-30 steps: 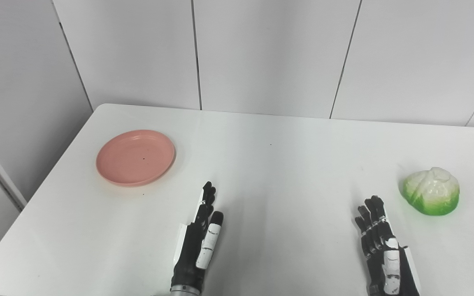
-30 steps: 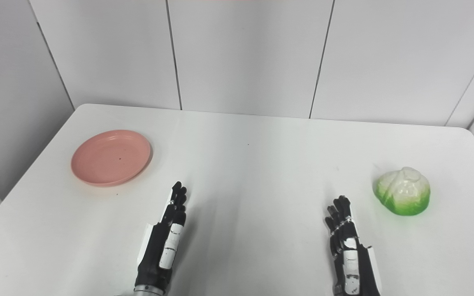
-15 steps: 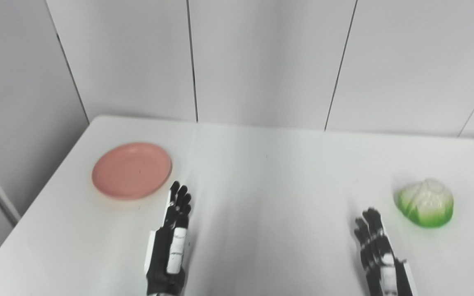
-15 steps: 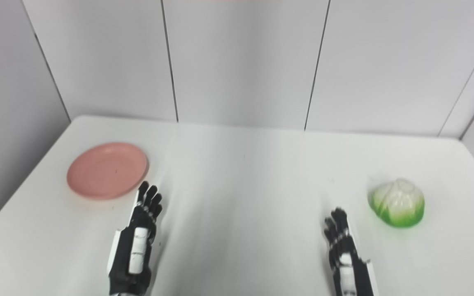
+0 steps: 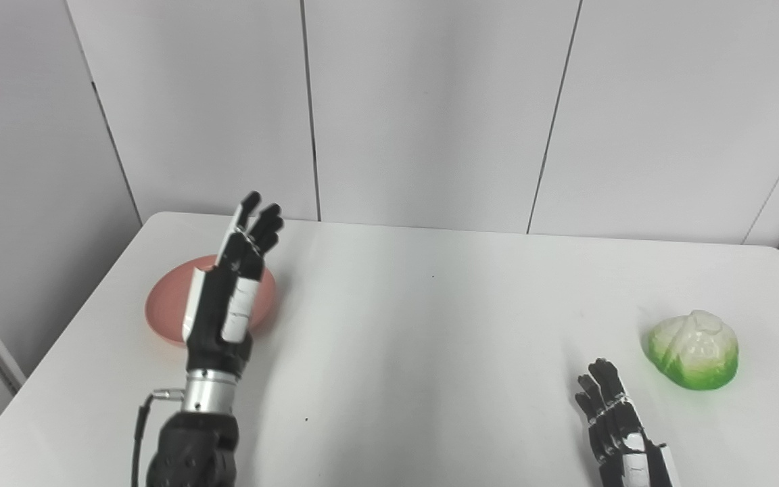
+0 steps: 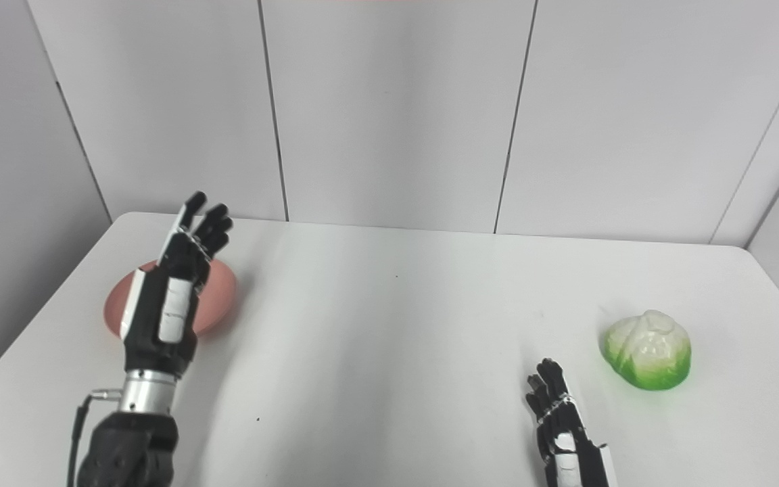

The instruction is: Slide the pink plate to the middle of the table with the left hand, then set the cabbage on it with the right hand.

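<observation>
One pink plate (image 5: 163, 318), one cabbage (image 5: 694, 350), two hands

pink plate (image 5: 163, 318); green-and-white cabbage (image 5: 694, 349); white table (image 5: 430, 338)

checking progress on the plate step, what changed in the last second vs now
The left hand rose off the table and travelled forward and to the left; it now hangs open above the pink plate, partly hiding it, with nothing grasped. The camera tilted too, so the whole picture shifted. The plate, the cabbage and the open right hand near the table's front edge show no move of their own.
</observation>
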